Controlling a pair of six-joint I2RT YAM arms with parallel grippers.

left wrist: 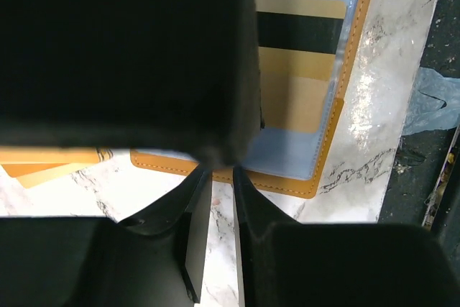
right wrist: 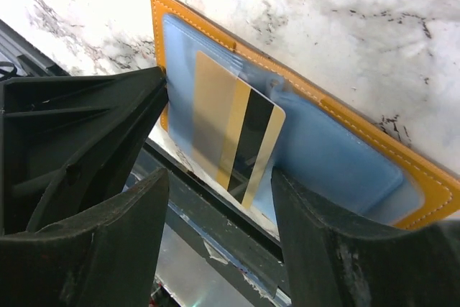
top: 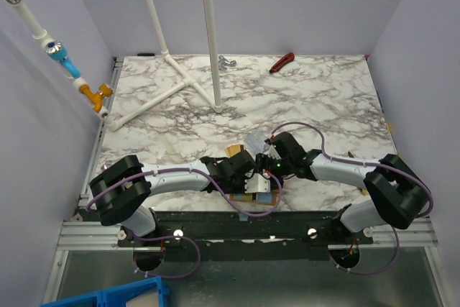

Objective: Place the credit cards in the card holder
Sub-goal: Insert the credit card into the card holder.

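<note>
Right wrist view: right gripper released, straddling gold-tan dark-striped credit card partly tucked in tan-edged blue card holder; left gripper clenched, nearly shut, empty.

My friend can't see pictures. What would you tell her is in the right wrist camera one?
A gold card with a dark stripe sits partly pushed into a clear sleeve of an open tan card holder lying on a marble table. The right gripper frames the view from below, its black jaws open on either side of the card.
</note>
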